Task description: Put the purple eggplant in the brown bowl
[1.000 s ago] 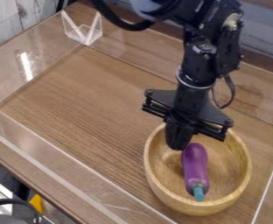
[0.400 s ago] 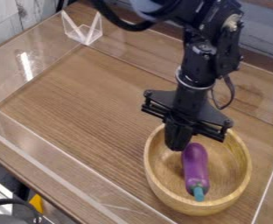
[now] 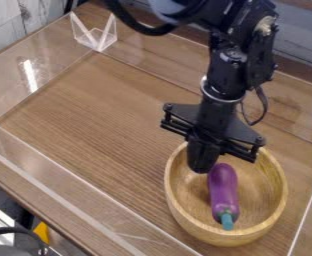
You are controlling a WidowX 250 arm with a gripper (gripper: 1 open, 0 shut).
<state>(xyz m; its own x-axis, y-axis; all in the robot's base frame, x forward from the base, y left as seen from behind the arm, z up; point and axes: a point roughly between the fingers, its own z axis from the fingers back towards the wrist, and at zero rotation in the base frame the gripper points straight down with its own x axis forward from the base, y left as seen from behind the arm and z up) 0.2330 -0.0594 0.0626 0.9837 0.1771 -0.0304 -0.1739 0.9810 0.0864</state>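
Purple eggplant (image 3: pixel 223 192) lying inside the brown bowl (image 3: pixel 186 205) on the desk (image 3: pixel 92 120); tool (image 3: pixel 207 165), fingers together and empty, at its upper end.

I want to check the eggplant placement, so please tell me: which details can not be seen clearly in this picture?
- Camera view: the fingers merge into one dark shape, so any contact with the purple eggplant is unclear.
- The brown bowl: its far inner wall is hidden behind the gripper.
- The arm's upper part is cut off by the top edge.
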